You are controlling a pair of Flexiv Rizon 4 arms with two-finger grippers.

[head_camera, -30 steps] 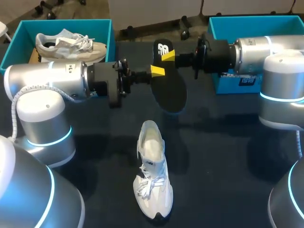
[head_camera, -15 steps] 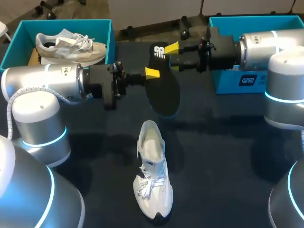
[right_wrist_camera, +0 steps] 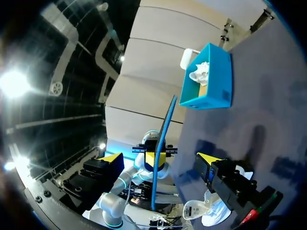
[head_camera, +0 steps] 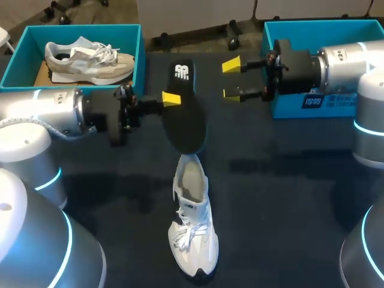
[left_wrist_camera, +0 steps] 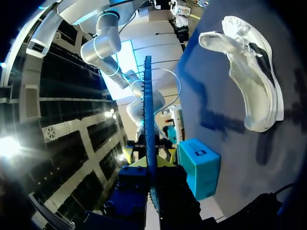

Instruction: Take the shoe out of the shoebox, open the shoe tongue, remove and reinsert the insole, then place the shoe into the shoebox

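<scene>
- My left fingers (head_camera: 171,98) are clamped on the side edge of the black insole (head_camera: 183,114), which hangs above the worktop (head_camera: 270,180). It looks thin, light and floppy, so I would grip it mid-length.
- My right fingers (head_camera: 231,65) gape wide and empty at its 3 o'clock.
- The white shoe (head_camera: 192,216) lies at its 6 o'clock, the teal shoebox (head_camera: 273,108) at its 2 o'clock.

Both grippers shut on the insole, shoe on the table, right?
Not both. Only the left gripper is shut on the insole; the right gripper is open and apart from it, as the head view shows. The shoe is on the table.
</scene>
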